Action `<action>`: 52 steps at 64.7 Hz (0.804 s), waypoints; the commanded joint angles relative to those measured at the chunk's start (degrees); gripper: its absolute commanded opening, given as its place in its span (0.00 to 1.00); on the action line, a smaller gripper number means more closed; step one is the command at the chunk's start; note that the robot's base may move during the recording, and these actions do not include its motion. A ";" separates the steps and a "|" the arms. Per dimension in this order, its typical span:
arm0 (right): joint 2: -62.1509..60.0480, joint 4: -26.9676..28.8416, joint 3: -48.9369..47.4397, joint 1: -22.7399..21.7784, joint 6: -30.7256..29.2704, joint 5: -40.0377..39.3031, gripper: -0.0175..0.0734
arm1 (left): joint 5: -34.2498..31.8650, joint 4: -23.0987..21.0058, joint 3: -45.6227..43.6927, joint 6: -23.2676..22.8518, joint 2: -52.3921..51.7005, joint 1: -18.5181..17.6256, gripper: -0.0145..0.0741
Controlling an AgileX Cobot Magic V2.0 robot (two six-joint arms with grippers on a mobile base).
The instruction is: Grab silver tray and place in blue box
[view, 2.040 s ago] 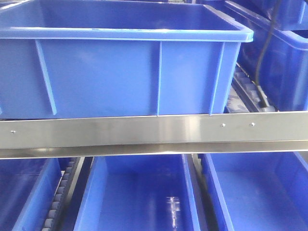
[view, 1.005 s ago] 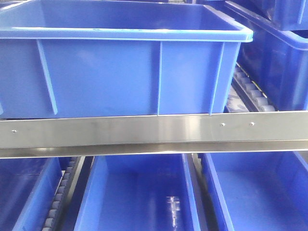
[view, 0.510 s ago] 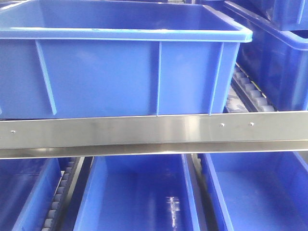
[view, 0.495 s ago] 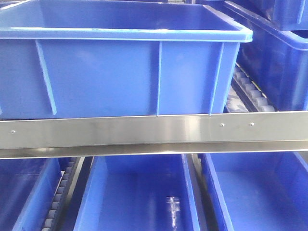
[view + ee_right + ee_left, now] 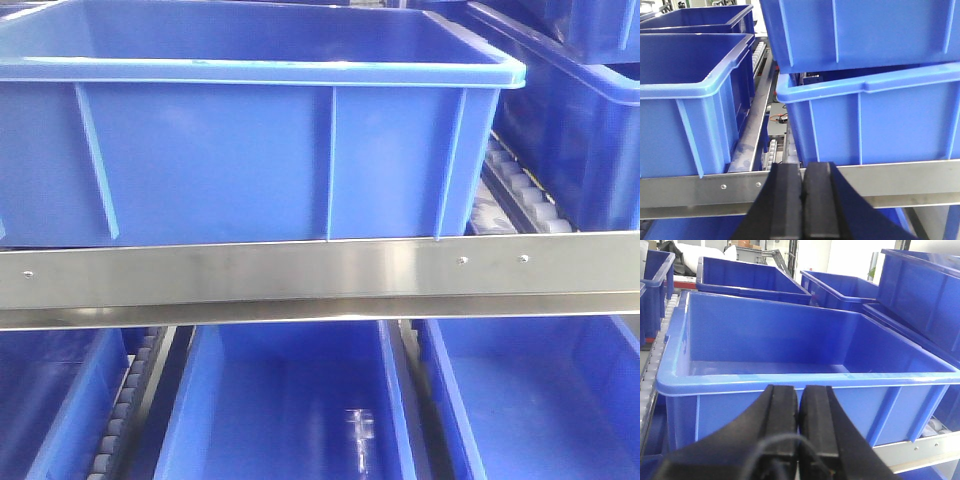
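Floor of blue box (image 5: 790, 385) mostly hidden behind its front wall up on steel rail (image 5: 320, 275), two grippers, left gripper (image 5: 799, 410) and right gripper (image 5: 802, 192), both pinched together holding nothing.

A steel rail (image 5: 320, 275) fronts roller tracks (image 5: 520, 190) and lower blue bins (image 5: 290, 410).

The blue box (image 5: 250, 150) beyond the closed left gripper (image 5: 799, 412) is smooth, glossy moulded plastic. Under it, the shelf rail (image 5: 320, 275) is brushed, satin-bright metal. The stacked crates (image 5: 875, 80) ahead of the right gripper (image 5: 802, 192) show the same shiny plastic; both grippers' fingers (image 5: 782, 415) look matt black.
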 commanded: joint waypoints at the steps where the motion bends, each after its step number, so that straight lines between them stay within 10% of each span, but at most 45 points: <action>1: -1.28 0.50 -1.01 -0.29 -1.58 -4.90 0.25 | -4.76 -0.12 -1.57 -0.21 0.22 -0.03 0.16; 52: -1.28 0.46 -1.01 -0.24 -1.58 -4.80 0.25 | -4.31 -0.12 -1.57 -0.21 0.22 -0.03 0.16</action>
